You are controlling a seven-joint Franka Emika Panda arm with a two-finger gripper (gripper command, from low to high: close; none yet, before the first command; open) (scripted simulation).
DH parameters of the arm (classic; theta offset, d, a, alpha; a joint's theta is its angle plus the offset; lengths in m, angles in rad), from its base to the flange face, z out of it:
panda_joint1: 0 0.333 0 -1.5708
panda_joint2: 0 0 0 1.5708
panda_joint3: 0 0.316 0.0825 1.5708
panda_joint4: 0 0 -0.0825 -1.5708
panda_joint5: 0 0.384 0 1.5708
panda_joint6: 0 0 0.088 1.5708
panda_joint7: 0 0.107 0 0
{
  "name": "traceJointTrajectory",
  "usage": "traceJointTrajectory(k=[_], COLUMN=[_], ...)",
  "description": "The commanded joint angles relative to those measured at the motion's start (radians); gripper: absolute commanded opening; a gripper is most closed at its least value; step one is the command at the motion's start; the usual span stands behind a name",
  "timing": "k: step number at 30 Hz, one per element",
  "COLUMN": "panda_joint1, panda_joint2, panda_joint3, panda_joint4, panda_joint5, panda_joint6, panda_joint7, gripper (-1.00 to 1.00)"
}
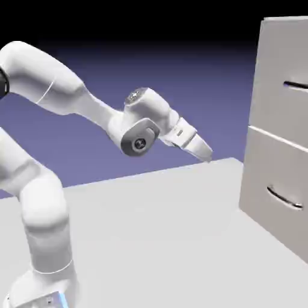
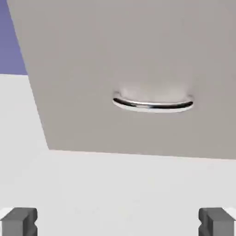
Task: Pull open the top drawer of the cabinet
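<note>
Gripper wide open, holding nothing, well apart from cabinet; top drawer sits above the lower one, likely a stiff, smooth-sliding load, best gripped at mid-handle, whose slick bar may slip.

Smooth matt grey-beige fronts on the cabinet, plain as painted board, curved lower handle of glossy polished metal with bright mirror-like highlights, smooth matt pale table, glossy white plastic-looking shell on the robot arm, dull dark grey fingertips.
</note>
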Motion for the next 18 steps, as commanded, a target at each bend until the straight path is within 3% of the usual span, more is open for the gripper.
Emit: traceJointTrajectory(k=[1, 18], panda_joint1=[-0.034, -0.615], panda_joint2=[-0.015, -0.270], panda_joint3=[0.019, 0.348], panda_joint4=[0.015, 0.275], panda_joint5=[0.044, 0.783], panda_joint6=[-0.013, -0.240], panda_joint7=[0.008, 0.146], gripper=[0.00, 0.00])
